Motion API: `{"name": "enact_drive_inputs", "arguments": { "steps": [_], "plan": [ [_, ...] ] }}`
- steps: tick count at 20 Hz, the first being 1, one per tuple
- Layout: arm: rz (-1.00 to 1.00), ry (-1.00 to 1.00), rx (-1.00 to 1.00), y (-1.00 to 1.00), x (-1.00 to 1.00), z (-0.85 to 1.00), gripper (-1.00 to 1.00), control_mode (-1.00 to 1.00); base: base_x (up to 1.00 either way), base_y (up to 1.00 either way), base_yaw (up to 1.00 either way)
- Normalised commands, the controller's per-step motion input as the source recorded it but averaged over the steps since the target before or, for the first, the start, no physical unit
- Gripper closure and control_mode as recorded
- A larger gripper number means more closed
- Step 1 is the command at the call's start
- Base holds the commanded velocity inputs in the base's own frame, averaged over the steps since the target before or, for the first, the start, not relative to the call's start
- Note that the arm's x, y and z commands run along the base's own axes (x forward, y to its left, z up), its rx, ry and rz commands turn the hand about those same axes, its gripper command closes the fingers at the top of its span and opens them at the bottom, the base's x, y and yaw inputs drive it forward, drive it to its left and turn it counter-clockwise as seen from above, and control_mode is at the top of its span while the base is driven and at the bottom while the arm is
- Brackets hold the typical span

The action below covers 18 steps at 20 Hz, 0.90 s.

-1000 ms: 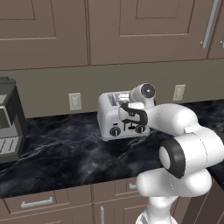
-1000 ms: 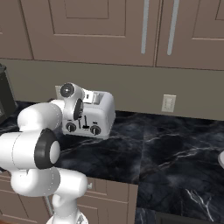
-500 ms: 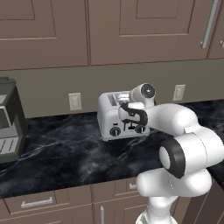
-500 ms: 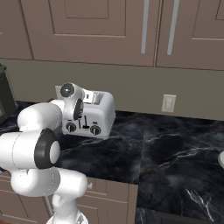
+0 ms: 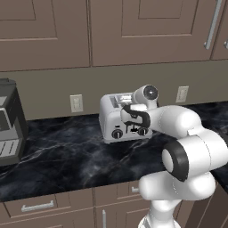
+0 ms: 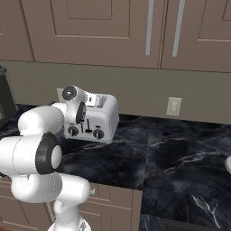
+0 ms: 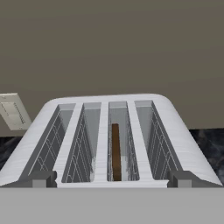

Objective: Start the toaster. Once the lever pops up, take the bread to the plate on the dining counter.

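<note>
End effector (image 7: 112, 178) spread wide, empty, over boxy silver-grey four-slot toaster (image 7: 105, 135); thin dark brown bread slice (image 7: 115, 151) upright in third slot.

Two cameras look from behind the arm, left and right, down at the same boxy silver-grey toaster (image 5: 119, 120) on the black marble counter (image 5: 67, 156). A third looks closely down into its slots.

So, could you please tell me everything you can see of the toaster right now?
The toaster is a boxy, silver-grey, metal-looking appliance with four slots on top, wire guides inside them. Its front carries two round black knobs and small black sliders. It stands upright on the black marble worktop, against the wall near a socket. A thin brown bread slice stands in the third slot from the left in the hand view. The open gripper hovers just above, apart from it.
</note>
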Motion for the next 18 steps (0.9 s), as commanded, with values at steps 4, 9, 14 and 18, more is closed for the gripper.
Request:
{"name": "enact_drive_inputs", "arguments": {
  "steps": [4, 9, 14, 18],
  "plan": [
    [0.00, 0.00, 0.00, 0.00, 0.00, 0.00, -1.00, -1.00, 0.00, 0.00, 0.00],
    [0.00, 0.00, 0.00, 0.00, 0.00, 0.00, -1.00, -1.00, 0.00, 0.00, 0.00],
    [0.00, 0.00, 0.00, 0.00, 0.00, 0.00, -1.00, -1.00, 0.00, 0.00, 0.00],
    [0.00, 0.00, 0.00, 0.00, 0.00, 0.00, -1.00, -1.00, 0.00, 0.00, 0.00]
  ]
}}
